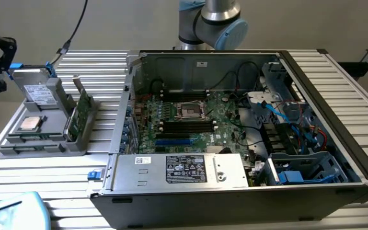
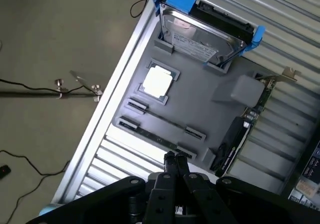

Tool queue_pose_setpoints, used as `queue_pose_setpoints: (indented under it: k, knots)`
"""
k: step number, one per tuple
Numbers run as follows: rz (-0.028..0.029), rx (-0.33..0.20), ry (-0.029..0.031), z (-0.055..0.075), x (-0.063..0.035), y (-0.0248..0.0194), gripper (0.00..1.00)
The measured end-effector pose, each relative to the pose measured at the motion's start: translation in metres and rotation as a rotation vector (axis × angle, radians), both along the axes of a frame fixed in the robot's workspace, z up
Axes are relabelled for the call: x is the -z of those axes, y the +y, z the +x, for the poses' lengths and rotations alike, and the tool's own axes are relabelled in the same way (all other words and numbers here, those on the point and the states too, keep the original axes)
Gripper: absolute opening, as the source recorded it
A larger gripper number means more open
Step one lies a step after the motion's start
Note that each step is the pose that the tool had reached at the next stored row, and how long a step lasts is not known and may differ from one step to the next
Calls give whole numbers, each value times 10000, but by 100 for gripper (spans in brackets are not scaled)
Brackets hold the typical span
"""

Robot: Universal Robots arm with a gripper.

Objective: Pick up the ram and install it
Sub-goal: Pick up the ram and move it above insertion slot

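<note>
Approach step: hand [image 2: 175, 159] shut and empty, hovering near the ram [image 2: 155, 137] in its tray [image 2: 200, 108]; a grasp likely needs jaws parted, squared across the stick.

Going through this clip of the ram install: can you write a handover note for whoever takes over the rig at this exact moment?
Pincer: shut and empty, hovering over the gray tray.
Ram: seems to stand on edge in the tray slot nearest the pincer; nothing grips it.
Computer case: open beside the tray, with the motherboard exposed. Its black slots look empty.
Done: the arm is positioned over the tray, nothing more.
Left: the ram is not yet picked up or installed.
</note>
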State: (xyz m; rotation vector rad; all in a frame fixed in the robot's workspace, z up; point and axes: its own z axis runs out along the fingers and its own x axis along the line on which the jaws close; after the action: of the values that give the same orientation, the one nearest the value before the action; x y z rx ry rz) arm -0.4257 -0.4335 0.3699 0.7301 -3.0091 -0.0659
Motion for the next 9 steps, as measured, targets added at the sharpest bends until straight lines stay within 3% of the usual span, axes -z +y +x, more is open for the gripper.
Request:
queue_pose_setpoints:
  k: [9]
  knots:
    - [17,-1636,8,0,23,0,11]
